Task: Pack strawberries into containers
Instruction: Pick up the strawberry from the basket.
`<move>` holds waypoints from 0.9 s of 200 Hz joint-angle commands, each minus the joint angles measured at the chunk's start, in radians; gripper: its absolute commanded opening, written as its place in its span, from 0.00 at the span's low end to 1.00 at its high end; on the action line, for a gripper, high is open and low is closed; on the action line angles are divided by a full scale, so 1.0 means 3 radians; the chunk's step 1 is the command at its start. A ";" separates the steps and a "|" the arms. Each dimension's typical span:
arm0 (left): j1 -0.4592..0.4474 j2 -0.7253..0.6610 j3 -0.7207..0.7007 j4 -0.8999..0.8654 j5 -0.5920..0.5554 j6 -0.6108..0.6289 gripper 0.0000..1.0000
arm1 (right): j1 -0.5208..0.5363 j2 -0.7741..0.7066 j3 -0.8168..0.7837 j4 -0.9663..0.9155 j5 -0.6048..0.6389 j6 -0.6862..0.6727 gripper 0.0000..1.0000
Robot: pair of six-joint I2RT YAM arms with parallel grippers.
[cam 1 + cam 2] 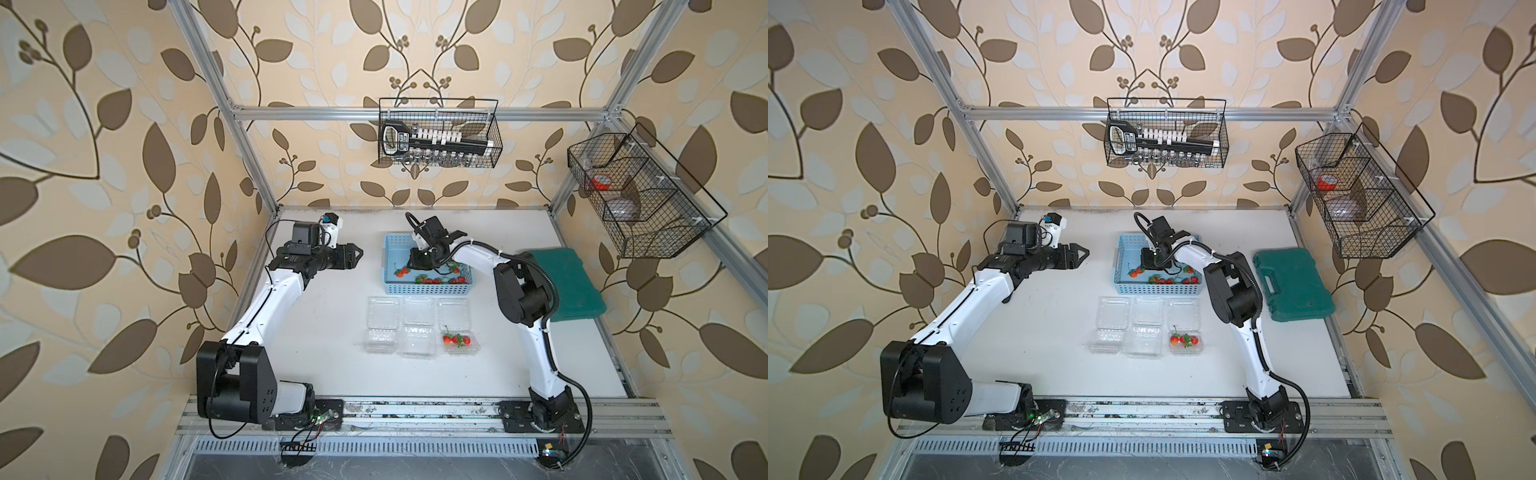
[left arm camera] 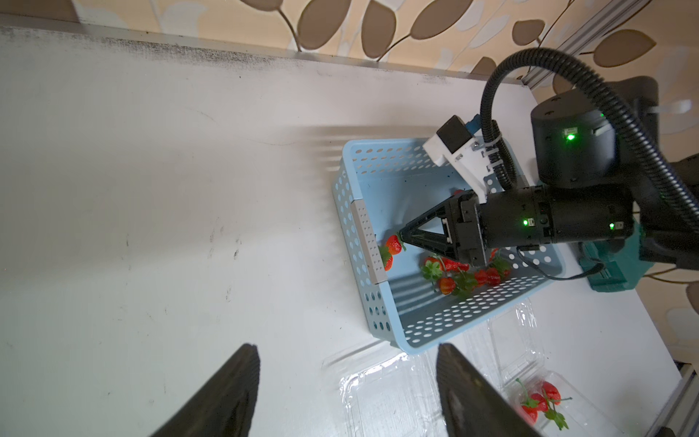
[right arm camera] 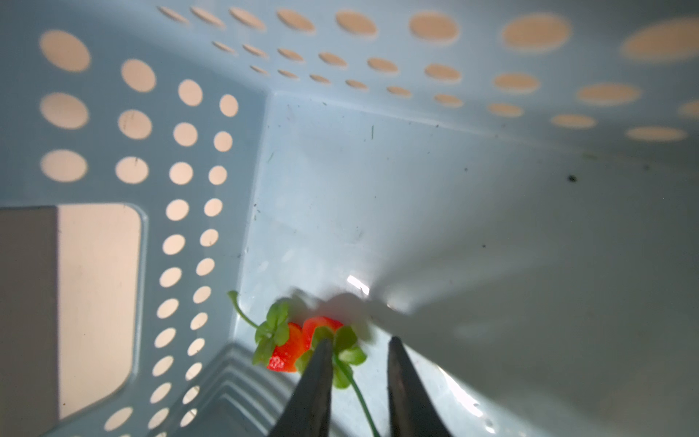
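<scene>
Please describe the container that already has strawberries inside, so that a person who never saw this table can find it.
Find the light blue basket on the white table; three clear containers lie open in a row in front of it. Take the container nearest the green case. Only it holds strawberries; its two neighbours are empty.

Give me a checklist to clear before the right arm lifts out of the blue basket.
1. Right gripper has a firm grip: not ok; the jaws show a gap, with only a stem between them.
2. Strawberries within reach: ok; two lie right beside the jaws in the blue basket.
3. Left gripper out of the way: ok; open, empty, outside the basket.
4. Container with berries open: ok; lid folded back, three berries inside.
5. Other two containers open: ok; both empty.
</scene>
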State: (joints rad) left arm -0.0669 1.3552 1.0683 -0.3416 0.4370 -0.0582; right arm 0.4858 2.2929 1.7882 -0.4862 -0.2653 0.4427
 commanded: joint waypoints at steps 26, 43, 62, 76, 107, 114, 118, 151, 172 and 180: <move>-0.0028 -0.0017 0.0119 -0.0033 -0.0009 0.0040 0.75 | -0.0018 -0.0007 0.0033 0.0097 -0.0095 0.0082 0.04; -0.0029 -0.0034 0.0112 -0.0032 -0.0015 0.0040 0.75 | -0.0016 -0.0070 0.0023 0.0107 -0.0128 0.0104 0.00; -0.0027 -0.0048 0.0109 -0.0029 -0.0015 0.0039 0.75 | -0.0019 -0.0172 0.0011 0.0094 -0.0090 0.0109 0.00; -0.0031 -0.0055 0.0106 -0.0028 -0.0015 0.0041 0.75 | -0.0019 -0.0268 -0.0003 0.0064 -0.0072 0.0097 0.00; -0.0028 -0.0071 0.0106 -0.0030 -0.0015 0.0037 0.75 | -0.0017 -0.0571 -0.0101 -0.0030 -0.0021 0.0022 0.00; -0.0032 -0.0074 0.0108 -0.0032 -0.0020 0.0038 0.75 | -0.0016 -0.0668 -0.0156 -0.0053 -0.0011 0.0000 0.00; -0.0028 -0.0082 0.0103 -0.0034 -0.0020 0.0040 0.75 | -0.0012 -0.0728 -0.0209 -0.0054 -0.0002 -0.0007 0.00; -0.0029 -0.0100 0.0106 -0.0036 -0.0025 0.0038 0.75 | 0.0046 -0.1318 -0.0744 -0.0132 0.0123 -0.0082 0.00; -0.0027 -0.0125 0.0096 -0.0030 -0.0035 0.0035 0.75 | 0.0125 -0.1824 -0.1229 -0.0191 0.0239 -0.0084 0.00; -0.0030 -0.0131 0.0092 -0.0030 -0.0035 0.0035 0.75 | 0.0160 -0.2020 -0.1398 -0.0256 0.0290 -0.0085 0.00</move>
State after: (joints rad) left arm -0.0669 1.3544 1.0683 -0.3420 0.4358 -0.0586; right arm 0.5030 1.8153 1.4960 -0.4892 -0.2337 0.4393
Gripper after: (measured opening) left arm 0.754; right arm 0.049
